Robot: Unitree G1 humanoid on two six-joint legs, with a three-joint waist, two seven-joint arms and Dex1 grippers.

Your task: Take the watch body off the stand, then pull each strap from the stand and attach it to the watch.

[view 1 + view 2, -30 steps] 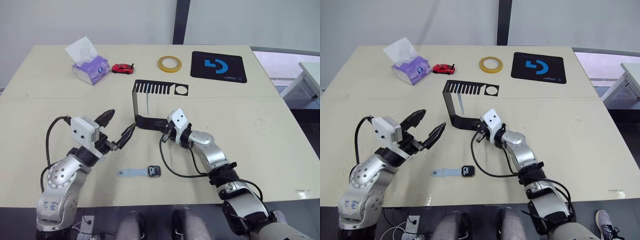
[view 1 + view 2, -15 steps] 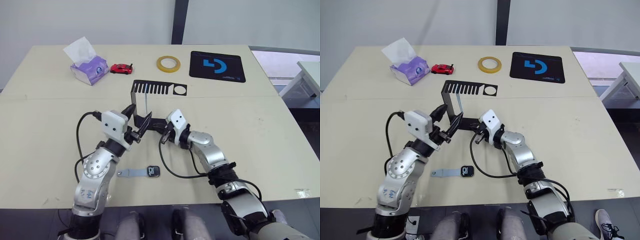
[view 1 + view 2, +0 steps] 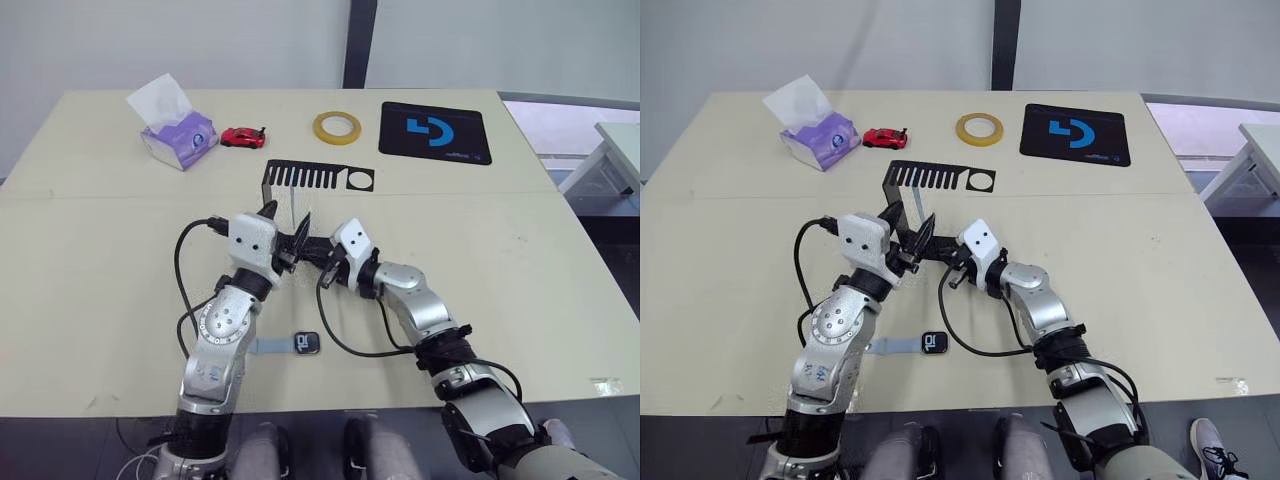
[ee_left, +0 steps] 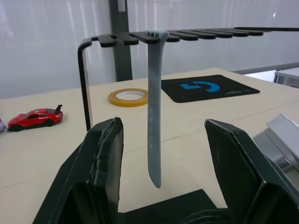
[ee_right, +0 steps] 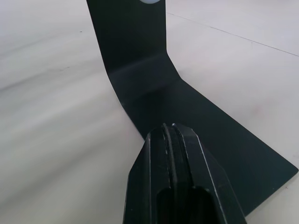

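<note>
While one strap (image 4: 154, 107) hangs straight down from a comb slot in the top plate of the stand (image 3: 318, 177), we have our left gripper (image 4: 161, 140) spread wide on either side of it, one finger (image 4: 105, 154) to each flank and neither touching it. Our right gripper (image 5: 174, 137) is closed, its fingers pressed together with nothing between them, the tips bearing down on the flat base of the stand to pin it to the table (image 3: 520, 250).

The watch body (image 3: 307, 343) lies on the table near our body, well apart from the stand, and the other strap (image 3: 892, 346) extends from its side; whether that strap is fully clicked in we cannot tell. We judge the first half of the job done and the second strap's removal to be the step in hand.

Next we need to close the left fingers on the hanging strap, somewhere along its middle, and draw it out along the slot toward the open end of the comb, not downward. The right gripper should keep the base down, since the thin bracket would likely tip or slide otherwise.
</note>
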